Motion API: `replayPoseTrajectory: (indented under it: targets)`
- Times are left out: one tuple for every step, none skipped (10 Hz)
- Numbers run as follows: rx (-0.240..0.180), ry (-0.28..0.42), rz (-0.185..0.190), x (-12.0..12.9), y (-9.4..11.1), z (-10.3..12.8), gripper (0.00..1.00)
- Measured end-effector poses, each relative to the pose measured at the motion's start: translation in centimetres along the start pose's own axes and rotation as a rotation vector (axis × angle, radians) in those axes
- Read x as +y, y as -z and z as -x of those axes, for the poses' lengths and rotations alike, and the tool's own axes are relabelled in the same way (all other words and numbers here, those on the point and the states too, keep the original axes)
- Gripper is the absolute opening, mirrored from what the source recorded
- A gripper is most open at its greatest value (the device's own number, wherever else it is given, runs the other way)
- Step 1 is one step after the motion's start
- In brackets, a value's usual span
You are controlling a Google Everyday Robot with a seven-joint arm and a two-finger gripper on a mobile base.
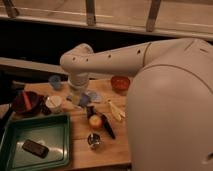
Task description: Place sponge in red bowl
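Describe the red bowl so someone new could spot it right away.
On the wooden table, look along the far edge, just left of the robot's big white body. The red bowl sits there, right of the tool hanging mid-table; it is small, bright orange-red, unlike the wider dark maroon dish at left.

Arm (pixel 115 55) — cream-white smooth shell, row of small dark dots along upper link. Large bulbous white segment at right. Rounded elbow, short cylindrical wrist. Gripper (pixel 80 96) — under wrist, well above table (pixel 82 155), mostly hidden.
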Motion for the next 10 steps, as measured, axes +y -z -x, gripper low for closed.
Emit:
replayPoseTrajectory:
  targets:
    - [-0.002, 0.000, 0.002, 0.1, -0.1, 0.1, 0.13]
    - [-0.012, -0.008, 0.003, -0.1, -0.2, 0.0, 0.13]
    - [-0.039, -0.037, 0.008, -0.5, -0.5, -0.1, 0.13]
    - [-0.072, -0.071, 0.012, -1.6, -1.0, -0.3, 0.13]
    - [-0.107, -0.093, 0.017, -3.0, -1.4, -0.2, 0.13]
    - [-0.138, -0.112, 0.022, -4.7, -1.9, 0.0, 0.13]
    - [-0.171, -0.138, 0.021, -7.8, -2.5, 0.0, 0.13]
    - [-0.185, -0.147, 0.017, -9.4, -2.7, 0.3, 0.13]
    - [-0.195, -0.155, 0.007, -11.3, -2.8, 0.5, 0.13]
    - [-0.200, -0.169, -0.013, -13.1, -2.7, 0.8, 0.13]
